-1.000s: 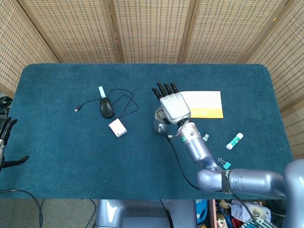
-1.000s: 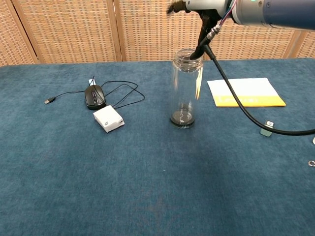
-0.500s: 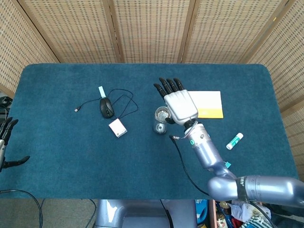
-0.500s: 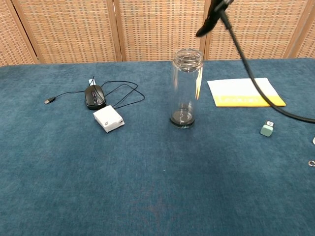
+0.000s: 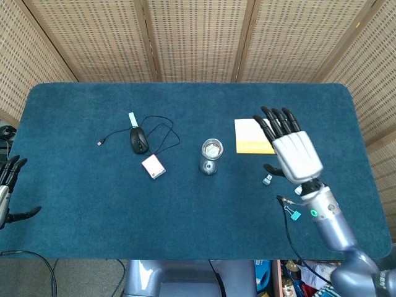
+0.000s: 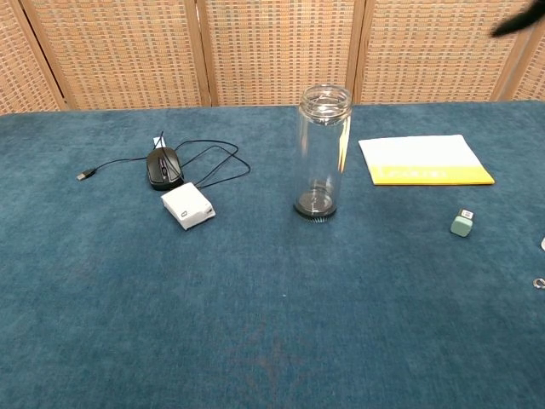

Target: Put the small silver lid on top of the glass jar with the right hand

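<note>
Woven cane screens stand behind your worktop, which is covered in dark blue carpet-like cloth. At the far left edge of the head view, your left hand hangs just off the worktop, its fingers apart and holding nothing.

Moving right, a black computer mouse lies left of centre with its cable looped beside it, the plug end trailing off to the left. A small pale label sits just beyond the mouse, and a small white box lies just on the near side of it.

At the middle stands the glass jar, upright and clear. The small silver lid sits at the jar's mouth; in the chest view it shows as a silvery ring at the rim, and from above as a shiny disc. Nothing touches the jar.

Right of the jar, a white and yellow booklet lies flat on the far side. Your right hand hovers over the booklet's right part, well apart from the jar, palm down with the fingers spread and nothing in them. On the near side of the booklet lies a small green block, and a teal clip lies nearer still, beside your right forearm.
</note>
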Available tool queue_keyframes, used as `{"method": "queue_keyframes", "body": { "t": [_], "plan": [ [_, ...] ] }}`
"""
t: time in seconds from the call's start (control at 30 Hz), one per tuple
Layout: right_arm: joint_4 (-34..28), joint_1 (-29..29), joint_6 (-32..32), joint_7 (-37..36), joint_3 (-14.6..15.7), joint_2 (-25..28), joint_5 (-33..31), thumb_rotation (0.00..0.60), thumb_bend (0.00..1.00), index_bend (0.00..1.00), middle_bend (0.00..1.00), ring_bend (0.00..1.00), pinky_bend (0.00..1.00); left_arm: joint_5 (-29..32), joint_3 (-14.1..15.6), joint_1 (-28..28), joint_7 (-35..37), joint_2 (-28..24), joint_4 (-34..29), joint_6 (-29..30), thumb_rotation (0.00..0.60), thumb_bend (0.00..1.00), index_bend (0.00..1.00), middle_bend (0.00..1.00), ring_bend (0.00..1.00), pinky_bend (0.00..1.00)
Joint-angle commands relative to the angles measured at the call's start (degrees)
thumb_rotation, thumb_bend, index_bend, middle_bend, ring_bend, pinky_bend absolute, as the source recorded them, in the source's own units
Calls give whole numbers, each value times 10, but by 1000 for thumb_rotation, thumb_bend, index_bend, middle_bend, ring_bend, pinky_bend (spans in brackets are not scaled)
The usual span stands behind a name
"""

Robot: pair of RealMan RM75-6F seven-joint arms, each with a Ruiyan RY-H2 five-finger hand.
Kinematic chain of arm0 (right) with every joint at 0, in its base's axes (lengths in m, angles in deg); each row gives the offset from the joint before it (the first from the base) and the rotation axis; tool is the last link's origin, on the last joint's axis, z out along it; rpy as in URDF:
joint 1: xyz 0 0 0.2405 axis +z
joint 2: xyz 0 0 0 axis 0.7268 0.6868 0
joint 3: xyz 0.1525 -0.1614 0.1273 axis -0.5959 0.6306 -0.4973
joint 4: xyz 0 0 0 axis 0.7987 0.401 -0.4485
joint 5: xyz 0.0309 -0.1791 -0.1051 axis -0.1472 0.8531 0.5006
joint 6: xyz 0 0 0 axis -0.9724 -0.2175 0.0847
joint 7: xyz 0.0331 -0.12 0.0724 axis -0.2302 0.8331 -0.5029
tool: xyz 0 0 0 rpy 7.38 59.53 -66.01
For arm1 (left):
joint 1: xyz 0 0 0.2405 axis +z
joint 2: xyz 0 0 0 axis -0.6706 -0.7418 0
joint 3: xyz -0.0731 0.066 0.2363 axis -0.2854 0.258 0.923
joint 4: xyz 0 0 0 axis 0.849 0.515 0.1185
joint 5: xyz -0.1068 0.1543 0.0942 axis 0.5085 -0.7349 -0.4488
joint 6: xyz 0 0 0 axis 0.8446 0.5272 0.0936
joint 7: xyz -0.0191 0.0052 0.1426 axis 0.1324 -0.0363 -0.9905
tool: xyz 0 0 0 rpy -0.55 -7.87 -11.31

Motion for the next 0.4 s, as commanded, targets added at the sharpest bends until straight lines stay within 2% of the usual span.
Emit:
{"method": "queue_keyframes", "body": {
  "t": [0.03,0.23,0.4],
  "plan": [
    [87,-119,-99,-93,81,-2,115,600,0,0,0,0,0,-5,3,2,-12,5,-3,5,600,114,0,0,0,0],
    [203,-201,-165,-178,117,-49,185,600,0,0,0,0,0,-19,7,6,-42,15,-10,20,600,114,0,0,0,0],
    [268,-244,-196,-189,131,-80,216,600,0,0,0,0,0,-25,11,9,-59,21,-14,26,600,113,0,0,0,0]
  ]
}}
